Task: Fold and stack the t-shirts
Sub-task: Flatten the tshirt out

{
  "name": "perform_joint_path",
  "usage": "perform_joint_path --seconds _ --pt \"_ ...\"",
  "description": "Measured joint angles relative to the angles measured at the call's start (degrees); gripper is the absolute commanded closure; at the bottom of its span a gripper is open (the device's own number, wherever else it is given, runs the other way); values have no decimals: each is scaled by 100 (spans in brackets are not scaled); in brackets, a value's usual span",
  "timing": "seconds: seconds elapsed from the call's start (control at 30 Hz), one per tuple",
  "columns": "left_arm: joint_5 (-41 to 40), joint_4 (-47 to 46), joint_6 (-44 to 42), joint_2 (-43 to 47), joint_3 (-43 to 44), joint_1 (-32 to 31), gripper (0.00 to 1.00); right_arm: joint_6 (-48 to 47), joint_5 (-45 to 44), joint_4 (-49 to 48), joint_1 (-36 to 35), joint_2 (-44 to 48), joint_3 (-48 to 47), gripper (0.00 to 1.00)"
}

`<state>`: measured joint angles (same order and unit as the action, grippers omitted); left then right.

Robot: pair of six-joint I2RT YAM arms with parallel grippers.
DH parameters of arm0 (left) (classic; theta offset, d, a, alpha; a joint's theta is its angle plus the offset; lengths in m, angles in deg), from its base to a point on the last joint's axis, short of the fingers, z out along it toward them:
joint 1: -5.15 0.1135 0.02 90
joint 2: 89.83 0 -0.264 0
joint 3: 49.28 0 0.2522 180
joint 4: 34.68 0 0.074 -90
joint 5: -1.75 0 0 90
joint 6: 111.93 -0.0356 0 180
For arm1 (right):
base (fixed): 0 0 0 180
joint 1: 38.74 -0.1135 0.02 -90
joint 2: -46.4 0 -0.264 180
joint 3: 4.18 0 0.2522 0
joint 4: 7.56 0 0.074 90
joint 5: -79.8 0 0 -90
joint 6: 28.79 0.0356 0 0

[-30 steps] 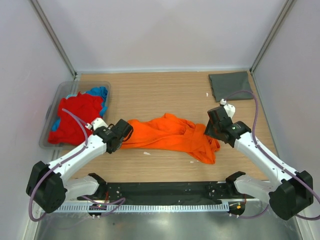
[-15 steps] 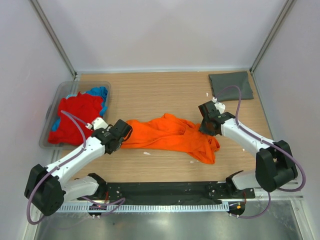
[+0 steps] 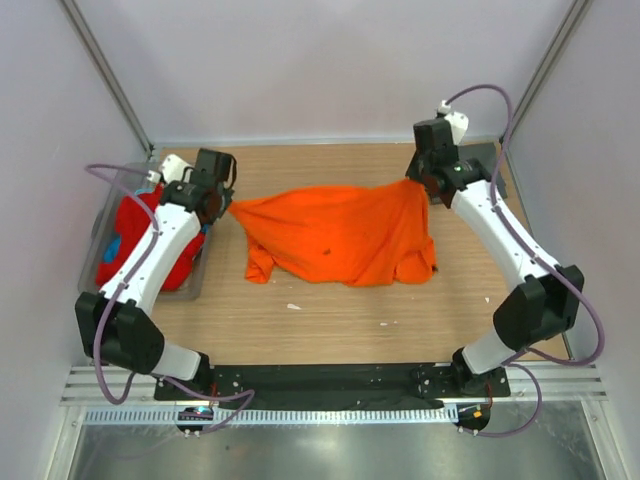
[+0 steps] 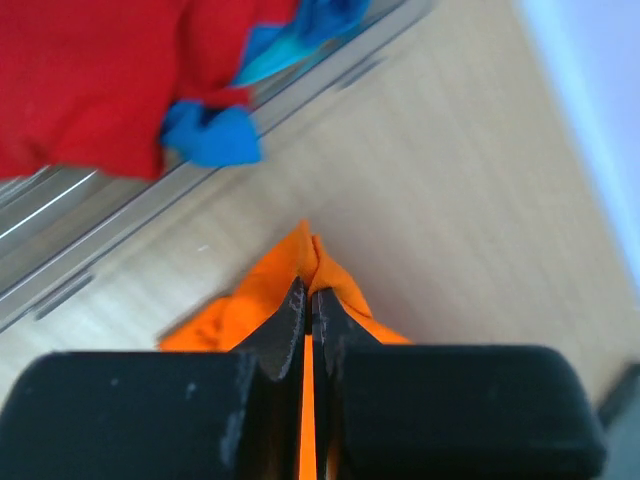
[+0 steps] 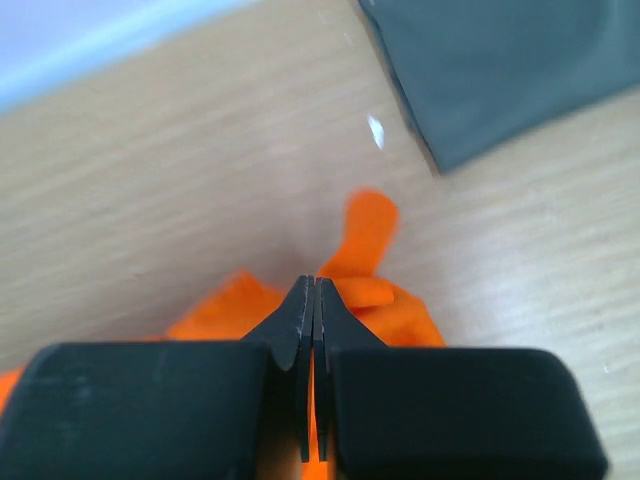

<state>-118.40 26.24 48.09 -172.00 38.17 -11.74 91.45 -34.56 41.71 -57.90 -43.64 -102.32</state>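
Left end effector (image 3: 226, 203) and right end effector (image 3: 414, 183) each pinch the orange t-shirt (image 3: 340, 235).

I count four t-shirts: orange t-shirt (image 3: 340, 232), dark grey t-shirt (image 5: 500, 70), red t-shirt (image 4: 90, 80), blue t-shirt (image 4: 215, 135). One clear tub (image 4: 130, 215). Two arms: left arm (image 3: 150, 250), right arm (image 3: 500, 225).

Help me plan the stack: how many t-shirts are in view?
4. The orange t-shirt is spread out centrally; the dark grey t-shirt lies at the far right corner; the red t-shirt and blue t-shirt sit in the clear tub, where more may be hidden.
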Motion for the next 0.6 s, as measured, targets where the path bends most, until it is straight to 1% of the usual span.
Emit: perform_joint_path --seconds 0.07,0.13,0.2,0.3,0.33,0.4,0.43,0.47,0.53,0.57,0.6 --pt "2 -13 -162 13 560 46 100 -181 52 -44 0 210 -354 99" --pt "33 -90 -315 251 651 39 100 -286 188 -61 -2 651 -216 99" --pt "111 -66 -439 621 474 33 100 -343 343 -92 -15 1270 273 99" --pt "271 -66 -498 1357 -424 35 100 -282 632 -4 -22 2365 1475 98" --pt "339 -50 -501 1596 -839 35 100 -177 728 20 -22 2686 1945 91" --pt "459 -48 -492 1934 -1631 35 100 144 938 146 -22 3171 2903 84" --pt "518 -35 -481 2035 -2041 35 100 358 1043 262 -22 3351 3386 74" --pt "577 -35 -472 2083 -2385 35 100 540 1152 308 -22 3418 3764 67" --pt "748 4 -468 2072 -2979 35 100 831 1298 514 -22 3427 4422 60" --pt "824 24 -470 2048 -3156 35 100 988 1335 667 -22 3429 4693 56" --pt "903 26 -476 2017 -3298 35 100 1088 1333 824 -22 3434 4813 54"
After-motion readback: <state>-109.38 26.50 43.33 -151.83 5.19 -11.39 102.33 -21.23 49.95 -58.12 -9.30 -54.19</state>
